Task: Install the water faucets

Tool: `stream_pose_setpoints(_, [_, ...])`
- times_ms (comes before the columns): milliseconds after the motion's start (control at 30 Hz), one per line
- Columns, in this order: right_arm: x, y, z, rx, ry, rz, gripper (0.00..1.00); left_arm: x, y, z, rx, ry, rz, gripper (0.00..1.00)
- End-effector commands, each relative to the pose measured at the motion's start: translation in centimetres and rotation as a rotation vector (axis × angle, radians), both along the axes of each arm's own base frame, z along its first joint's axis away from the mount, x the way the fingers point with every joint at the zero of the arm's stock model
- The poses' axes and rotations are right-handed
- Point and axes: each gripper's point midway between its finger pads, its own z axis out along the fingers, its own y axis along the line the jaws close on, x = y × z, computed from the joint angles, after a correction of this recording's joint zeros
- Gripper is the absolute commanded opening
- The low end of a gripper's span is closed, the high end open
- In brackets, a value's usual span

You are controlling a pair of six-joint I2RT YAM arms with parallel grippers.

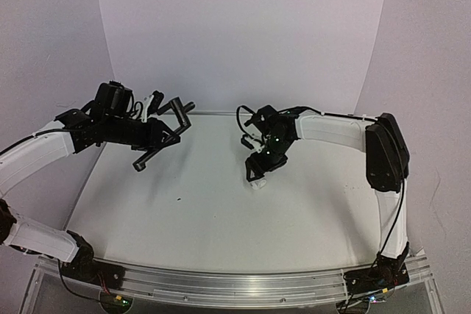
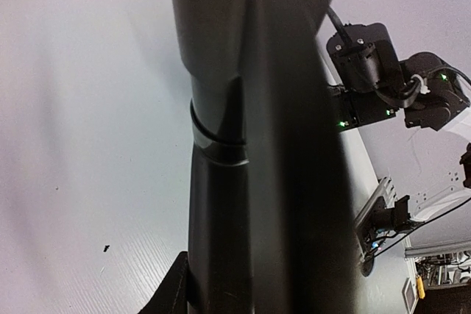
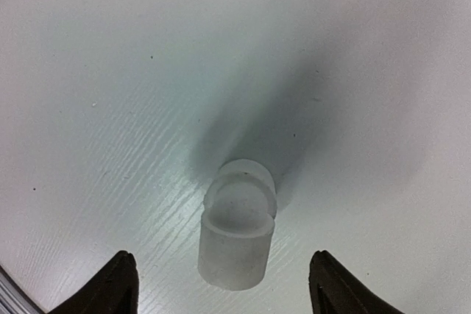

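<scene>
White table (image 3: 110,71) under my right gripper (image 3: 222,270): jaws spread, the white fitting (image 3: 237,237) resting on the surface between them, untouched. My left gripper (image 1: 158,136) pinches the black pipe (image 2: 250,145), held tilted above the table's left rear

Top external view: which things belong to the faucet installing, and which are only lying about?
Job: black faucet pipe, gripped by the left gripper; white plastic fitting, on the table between the open fingers of the right gripper.
Lying about: small dark speck on the table.
</scene>
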Motion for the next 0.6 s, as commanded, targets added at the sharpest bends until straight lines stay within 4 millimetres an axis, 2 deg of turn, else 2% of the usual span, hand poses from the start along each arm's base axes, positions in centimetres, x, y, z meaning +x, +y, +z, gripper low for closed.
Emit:
stream_pose_setpoints(0, [-0.1,0.0,-2.3,-0.060,0.055,0.031,0.64,-0.1,-0.5,3.0,-0.062,-0.097,-0.036,0.00])
stream_pose_setpoints(300, [0.4,-0.9,-4.5,-0.127,0.063,-0.008,0.51,0.0,-0.4,2.4,-0.050,-0.087,-0.033,0.00])
stream_pose_setpoints(567, [0.7,-0.5,-5.2,-0.126,0.074,-0.012,0.45,0.2,-0.5,1.8,-0.040,-0.078,-0.030,0.00])
